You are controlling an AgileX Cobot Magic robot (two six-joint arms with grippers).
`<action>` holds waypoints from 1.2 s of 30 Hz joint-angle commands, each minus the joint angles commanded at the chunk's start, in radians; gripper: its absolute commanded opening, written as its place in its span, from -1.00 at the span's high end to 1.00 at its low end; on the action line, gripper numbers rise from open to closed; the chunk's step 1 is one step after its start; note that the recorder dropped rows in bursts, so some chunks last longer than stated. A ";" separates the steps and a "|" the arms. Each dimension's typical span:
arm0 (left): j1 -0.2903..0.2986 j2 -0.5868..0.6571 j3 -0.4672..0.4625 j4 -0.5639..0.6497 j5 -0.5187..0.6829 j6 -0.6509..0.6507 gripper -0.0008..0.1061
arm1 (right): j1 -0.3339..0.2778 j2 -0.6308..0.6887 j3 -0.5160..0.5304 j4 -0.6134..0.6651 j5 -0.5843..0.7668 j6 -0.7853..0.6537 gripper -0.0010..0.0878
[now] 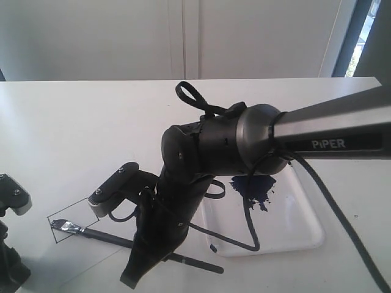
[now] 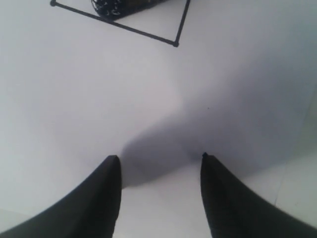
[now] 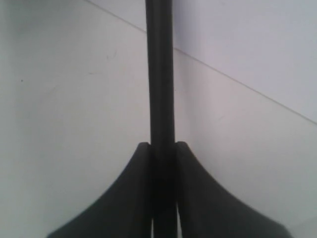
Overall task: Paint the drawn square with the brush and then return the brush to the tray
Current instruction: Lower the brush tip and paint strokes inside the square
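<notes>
The drawn square (image 1: pixel 68 220) is a thin black outline on the white paper at the lower left; two corners show in the left wrist view. The brush (image 1: pixel 98 235) lies low across the paper, its silver ferrule and dark tip (image 1: pixel 61 225) inside the square. My right gripper (image 1: pixel 137 268) reaches across from the right and is shut on the black handle (image 3: pixel 159 74), the jaws pressed to both sides of it (image 3: pixel 159 146). The left gripper (image 2: pixel 157 161) hovers open over bare paper just short of the square. The tray (image 1: pixel 299 235) sits at the right with a dark blue blot (image 1: pixel 253 189).
The right arm's black body and loose cables (image 1: pixel 244 213) hang over the tray's left half. The left arm (image 1: pixel 11 201) stands at the table's left edge. The brush's dark glossy tip (image 2: pixel 119 6) lies inside the square. The paper's edge (image 3: pixel 223 74) runs behind the handle.
</notes>
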 joint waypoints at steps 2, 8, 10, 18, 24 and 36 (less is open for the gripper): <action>0.000 0.000 0.000 0.000 0.000 0.000 -0.02 | 0.000 0.000 0.000 -0.063 -0.006 0.057 0.98; 0.000 0.000 0.000 0.000 0.000 0.000 -0.02 | -0.004 0.000 0.000 -0.157 -0.024 0.163 0.98; 0.000 0.000 0.000 0.000 0.000 0.000 -0.02 | -0.004 0.000 0.000 -0.157 -0.036 0.168 0.98; 0.000 0.000 0.000 0.000 0.000 0.000 -0.02 | -0.004 0.000 0.000 -0.217 -0.039 0.224 0.98; 0.000 0.000 0.000 0.000 0.000 0.000 -0.02 | -0.004 0.000 0.000 -0.240 -0.037 0.251 0.98; 0.000 0.000 0.000 0.000 0.000 0.000 -0.02 | -0.004 0.000 0.000 -0.240 -0.026 0.253 0.98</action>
